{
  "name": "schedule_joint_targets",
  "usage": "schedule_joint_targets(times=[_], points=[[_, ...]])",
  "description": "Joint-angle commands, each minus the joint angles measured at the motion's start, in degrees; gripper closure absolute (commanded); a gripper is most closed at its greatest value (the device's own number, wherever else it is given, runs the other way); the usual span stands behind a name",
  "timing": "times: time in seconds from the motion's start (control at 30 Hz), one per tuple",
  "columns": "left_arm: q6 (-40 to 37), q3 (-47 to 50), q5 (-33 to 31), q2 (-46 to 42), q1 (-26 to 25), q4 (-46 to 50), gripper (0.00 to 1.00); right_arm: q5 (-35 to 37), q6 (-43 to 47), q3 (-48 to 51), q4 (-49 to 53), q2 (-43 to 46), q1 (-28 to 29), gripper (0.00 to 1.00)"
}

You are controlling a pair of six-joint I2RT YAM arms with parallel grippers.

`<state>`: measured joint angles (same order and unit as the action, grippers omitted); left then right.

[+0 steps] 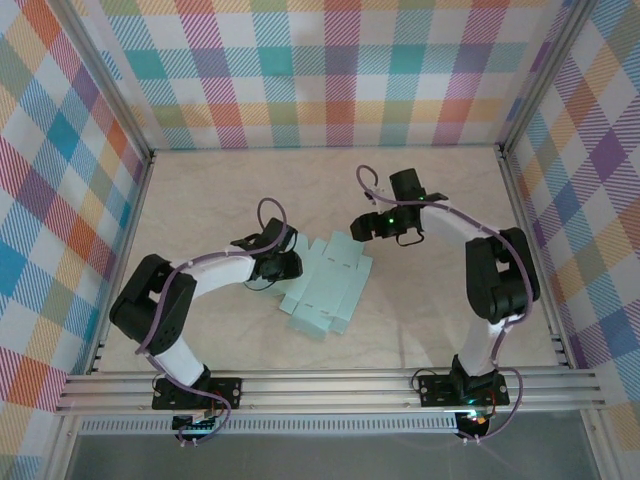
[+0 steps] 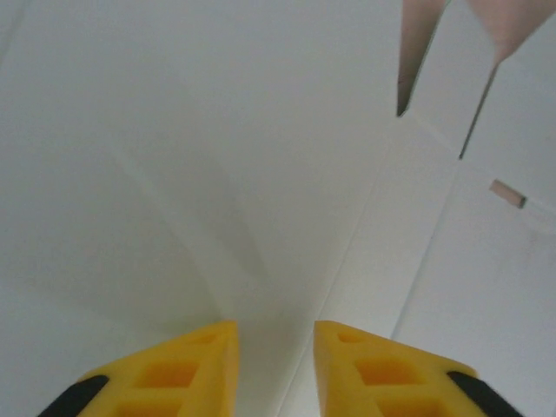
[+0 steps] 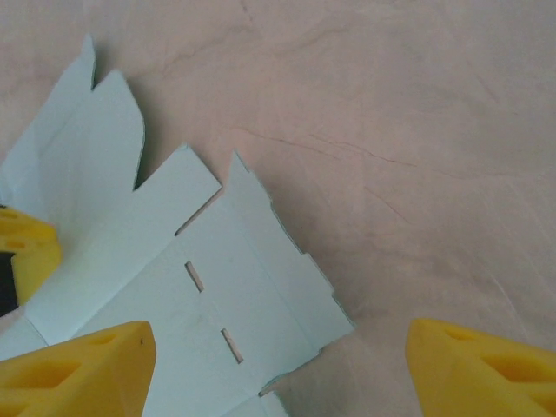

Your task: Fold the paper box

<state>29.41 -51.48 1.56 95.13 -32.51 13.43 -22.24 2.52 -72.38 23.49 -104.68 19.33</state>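
The paper box (image 1: 330, 290) is a pale blue die-cut sheet lying unfolded mid-table, its flaps and tabs spread out. My left gripper (image 1: 292, 265) sits at the sheet's left edge. In the left wrist view, pale card (image 2: 217, 156) lies close behind the left gripper (image 2: 275, 334), whose yellow fingers stand a narrow gap apart with nothing clamped. My right gripper (image 1: 360, 226) hovers by the sheet's far right corner. Its jaws are wide open over a notched flap (image 3: 226, 287) and bare table, around the right gripper (image 3: 280, 334). A left finger (image 3: 22, 252) touches the sheet's edge.
The marbled beige table (image 1: 250, 190) is walled by plaid panels on three sides. An aluminium rail (image 1: 330, 385) carrying both arm bases runs along the near edge. Open surface lies beyond and to the right of the sheet (image 3: 417, 130).
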Motion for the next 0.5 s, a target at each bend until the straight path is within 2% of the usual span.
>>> schedule_joint_targets(times=[0.0, 0.07, 0.3, 0.47], points=[[1.06, 0.72, 1.23, 1.40, -0.27, 0.32, 0.75, -1.45, 11.54, -3.43, 4.10, -2.36, 0.35, 0.26], [0.96, 0.70, 0.80, 1.93, -0.27, 1.11, 0.76, -1.08, 12.96, -5.62, 5.41, -3.69, 0.33, 0.30], [2.49, 2.05, 0.18, 3.90, -0.19, 1.98, 0.78, -0.34, 17.22, -9.85, 10.81, -7.32, 0.27, 0.31], [1.88, 1.04, 0.37, 3.80, -0.19, 4.50, 0.76, -5.19, 17.86, -9.27, 13.01, -6.96, 0.16, 0.41]])
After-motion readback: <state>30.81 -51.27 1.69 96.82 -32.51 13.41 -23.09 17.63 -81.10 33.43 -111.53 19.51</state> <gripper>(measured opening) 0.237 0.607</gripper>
